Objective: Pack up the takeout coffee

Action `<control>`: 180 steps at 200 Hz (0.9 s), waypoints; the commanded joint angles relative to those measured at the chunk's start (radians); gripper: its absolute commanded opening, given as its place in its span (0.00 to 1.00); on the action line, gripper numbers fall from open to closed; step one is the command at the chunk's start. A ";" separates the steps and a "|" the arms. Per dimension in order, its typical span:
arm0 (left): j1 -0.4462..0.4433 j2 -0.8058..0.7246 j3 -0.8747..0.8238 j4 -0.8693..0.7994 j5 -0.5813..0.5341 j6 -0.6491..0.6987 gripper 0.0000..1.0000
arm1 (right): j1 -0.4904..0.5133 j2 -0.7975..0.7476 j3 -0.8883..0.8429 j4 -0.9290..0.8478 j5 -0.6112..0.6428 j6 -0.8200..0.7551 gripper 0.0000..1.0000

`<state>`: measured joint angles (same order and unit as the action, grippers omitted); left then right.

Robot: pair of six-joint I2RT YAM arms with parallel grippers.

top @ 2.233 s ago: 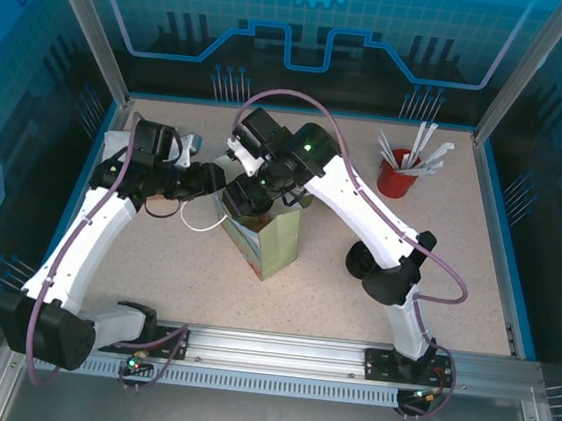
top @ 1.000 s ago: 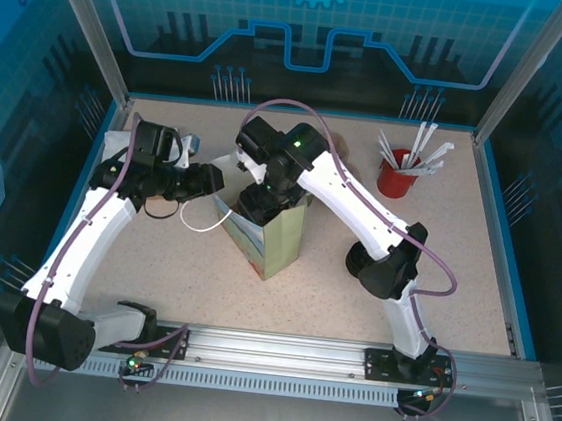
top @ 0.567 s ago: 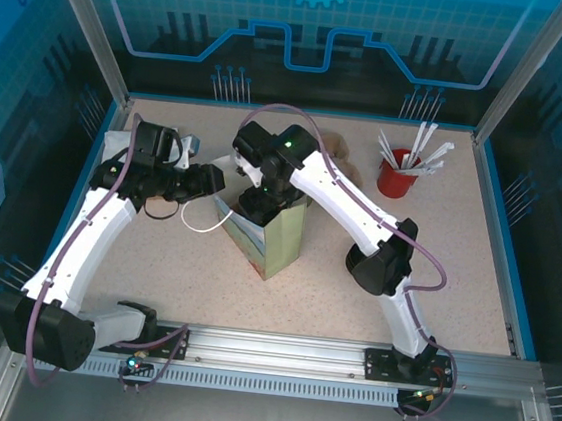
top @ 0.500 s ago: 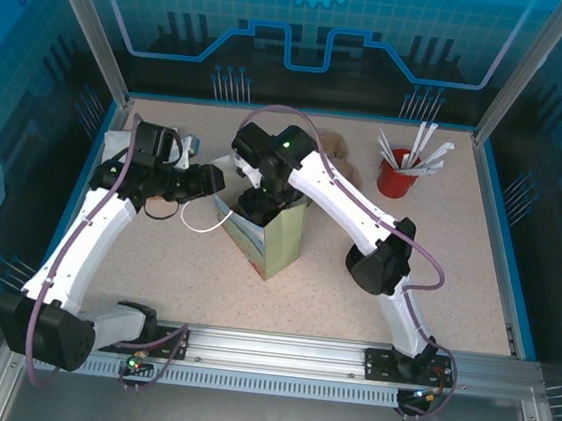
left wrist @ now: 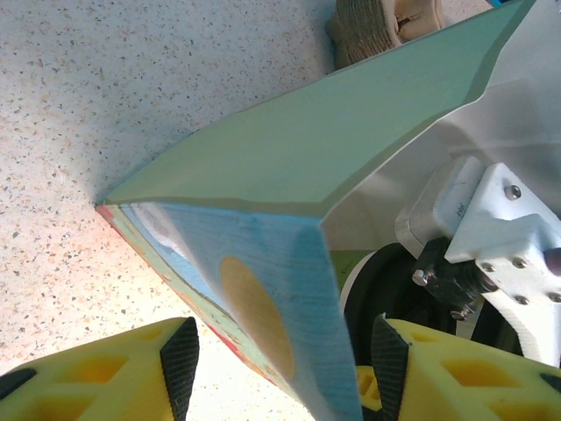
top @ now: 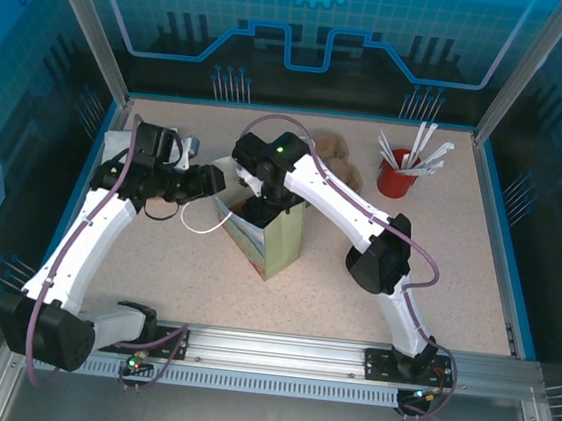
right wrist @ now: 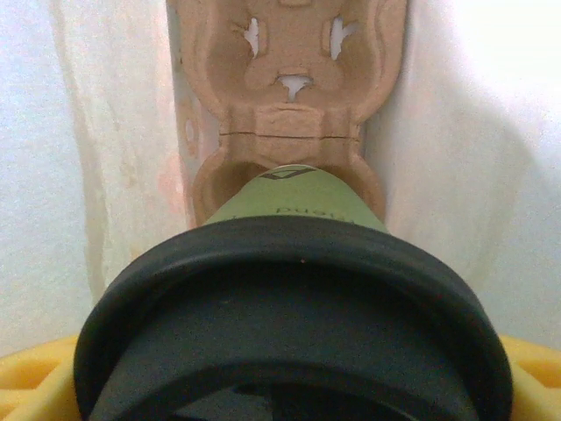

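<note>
The right gripper (right wrist: pixel 282 390) holds the takeout coffee (right wrist: pixel 294 289) between its yellow fingers, inside the green paper bag (top: pixel 280 243). A brown cup carrier (right wrist: pixel 289 114) lies beyond it at 12 o'clock. The left gripper (left wrist: pixel 282 361), at the bag's 10 o'clock, has its fingers apart around the bag's wall. A red cup (top: pixel 395 177) stands at the bag's 2 o'clock.
</note>
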<state>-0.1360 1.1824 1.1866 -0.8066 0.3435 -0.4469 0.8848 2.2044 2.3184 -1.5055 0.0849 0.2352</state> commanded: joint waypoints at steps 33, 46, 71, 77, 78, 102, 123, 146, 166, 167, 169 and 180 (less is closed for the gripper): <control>-0.008 -0.012 -0.019 -0.028 -0.024 -0.003 0.58 | -0.014 -0.005 -0.021 0.015 -0.023 -0.011 0.78; -0.008 -0.010 -0.018 -0.028 -0.024 -0.003 0.58 | -0.015 -0.003 -0.019 0.017 -0.026 -0.011 0.78; -0.008 -0.005 -0.018 -0.023 -0.018 -0.003 0.58 | -0.015 0.000 -0.019 0.023 -0.026 -0.014 0.78; -0.008 -0.004 -0.018 -0.024 -0.018 -0.003 0.58 | -0.016 0.001 -0.019 0.022 -0.026 -0.014 0.78; -0.008 -0.004 -0.018 -0.024 -0.018 -0.003 0.58 | -0.017 0.001 -0.020 0.023 -0.025 -0.014 0.78; -0.008 -0.003 -0.018 -0.023 -0.020 -0.001 0.58 | -0.021 0.003 -0.027 0.024 -0.025 -0.017 0.78; -0.008 -0.003 -0.015 -0.026 -0.021 0.002 0.58 | -0.020 0.002 -0.037 0.031 -0.026 -0.017 0.78; -0.008 -0.002 -0.012 -0.029 -0.024 0.002 0.58 | -0.019 -0.001 -0.051 0.037 -0.027 -0.019 0.78; -0.008 -0.001 -0.012 -0.029 -0.026 0.004 0.58 | -0.020 -0.007 -0.070 0.047 -0.026 -0.019 0.78; -0.008 -0.001 -0.012 -0.030 -0.026 0.004 0.58 | -0.021 -0.007 -0.071 0.048 -0.025 -0.019 0.78; -0.008 0.001 -0.012 -0.030 -0.025 0.003 0.58 | -0.020 -0.008 -0.072 0.049 -0.025 -0.019 0.78; -0.008 0.001 -0.010 -0.031 -0.027 0.005 0.58 | -0.022 -0.010 -0.080 0.054 -0.024 -0.019 0.78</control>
<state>-0.1360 1.1828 1.1862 -0.8066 0.3367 -0.4465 0.8799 2.2044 2.2589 -1.4570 0.0704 0.2276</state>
